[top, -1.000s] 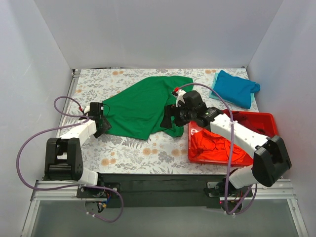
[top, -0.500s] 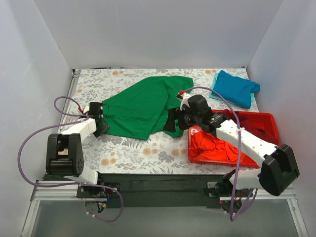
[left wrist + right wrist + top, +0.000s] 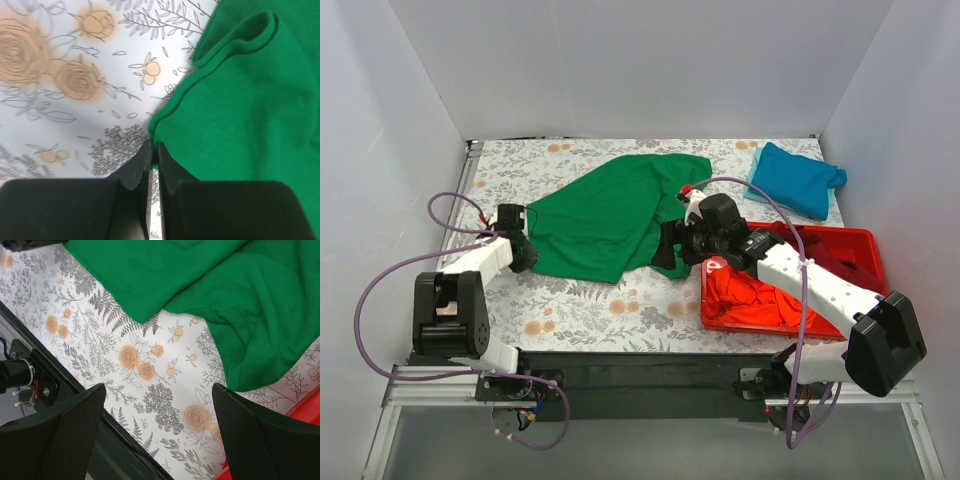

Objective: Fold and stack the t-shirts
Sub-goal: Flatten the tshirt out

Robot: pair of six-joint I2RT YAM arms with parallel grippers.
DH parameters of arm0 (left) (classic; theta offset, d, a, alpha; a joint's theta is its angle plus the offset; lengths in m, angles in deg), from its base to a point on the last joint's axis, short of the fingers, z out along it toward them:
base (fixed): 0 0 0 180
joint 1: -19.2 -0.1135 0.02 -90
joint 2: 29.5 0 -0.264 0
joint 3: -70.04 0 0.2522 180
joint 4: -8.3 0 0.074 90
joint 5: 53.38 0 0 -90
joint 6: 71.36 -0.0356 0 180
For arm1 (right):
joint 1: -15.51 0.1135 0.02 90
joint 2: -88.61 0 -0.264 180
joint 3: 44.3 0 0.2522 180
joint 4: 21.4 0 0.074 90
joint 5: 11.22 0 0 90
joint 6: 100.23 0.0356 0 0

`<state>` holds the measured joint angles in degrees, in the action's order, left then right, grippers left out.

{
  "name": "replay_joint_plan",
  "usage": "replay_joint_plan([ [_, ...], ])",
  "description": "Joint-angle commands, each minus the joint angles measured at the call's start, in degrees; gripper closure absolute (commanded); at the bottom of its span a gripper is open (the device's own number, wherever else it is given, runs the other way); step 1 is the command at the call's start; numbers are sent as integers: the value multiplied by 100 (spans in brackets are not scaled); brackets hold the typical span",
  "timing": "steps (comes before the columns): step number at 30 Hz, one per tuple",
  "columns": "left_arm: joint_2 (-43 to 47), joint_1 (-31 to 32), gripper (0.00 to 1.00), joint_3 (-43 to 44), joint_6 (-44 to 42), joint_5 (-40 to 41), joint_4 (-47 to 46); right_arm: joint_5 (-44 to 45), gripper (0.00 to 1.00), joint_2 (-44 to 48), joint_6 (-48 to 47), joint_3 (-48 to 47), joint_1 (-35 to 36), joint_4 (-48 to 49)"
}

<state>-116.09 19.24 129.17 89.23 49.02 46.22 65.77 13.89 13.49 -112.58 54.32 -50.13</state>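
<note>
The green t-shirt [image 3: 610, 215] is lying spread and rumpled across the middle of the tabletop [image 3: 590, 310]. At its left hem corner the left hand [image 3: 154, 149] is sitting clenched, having snapped shut from half-open a moment ago. Whether it is catching cloth is unclear. The right hand [image 3: 159, 412] is hovering released over the shirt's right edge, so a two-corner lift for folding is probably starting.

A red plastic tray [image 3: 850, 245] at the right of the floral-patterned table [image 3: 580, 310].
</note>
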Motion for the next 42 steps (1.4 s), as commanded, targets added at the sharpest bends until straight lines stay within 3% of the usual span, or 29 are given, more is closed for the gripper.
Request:
replay_joint_plan([
  [1,825,-415,100,446,-352,-10,229,194,7,-60,-123,-50,153,-112],
  [6,1311,-1250,100,562,-590,-54,124,413,9,-472,35,-102,513,-165],
  [10,1346,-1304,100,-9,-537,-220,-489,773,10,-912,211,-199,812,-358],
  [18,1293,-1629,100,52,-581,-458,-491,1521,12,-1404,659,-15,997,-508],
  [31,1267,-1647,100,43,-572,-669,-518,2610,14,-1977,1459,-76,997,-192],
  [40,1214,-1647,100,43,-572,-766,-518,3042,35,-2301,1688,-427,989,-147],
  [42,1197,-1647,100,43,-572,-757,-518,3051,49,-2486,1653,-577,989,-139],
])
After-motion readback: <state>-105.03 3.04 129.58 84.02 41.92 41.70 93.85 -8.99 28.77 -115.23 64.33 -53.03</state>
